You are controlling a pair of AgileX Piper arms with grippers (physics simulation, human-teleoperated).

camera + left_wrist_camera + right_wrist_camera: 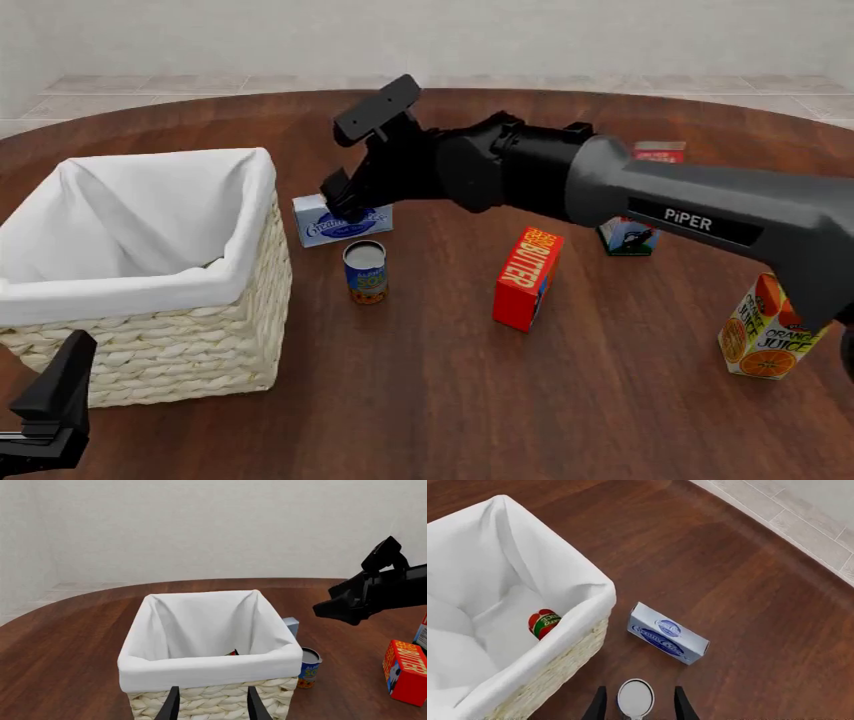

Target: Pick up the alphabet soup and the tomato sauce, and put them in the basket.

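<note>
Directly below your right gripper (pixel 636 705), jaws wide, stands the alphabet soup (pixel 635 698) beside the basket (pixel 554 672); descending off-centre risks toppling it. Left gripper (pixel 212 704) is open, empty.

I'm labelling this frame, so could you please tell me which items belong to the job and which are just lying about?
Part of the job:
- alphabet soup, on the table beside the basket
- tomato sauce, already inside the basket
- basket

Just lying about:
- blue-and-white box
- butter box
- orange juice carton
- two small cartons behind the right arm
</note>
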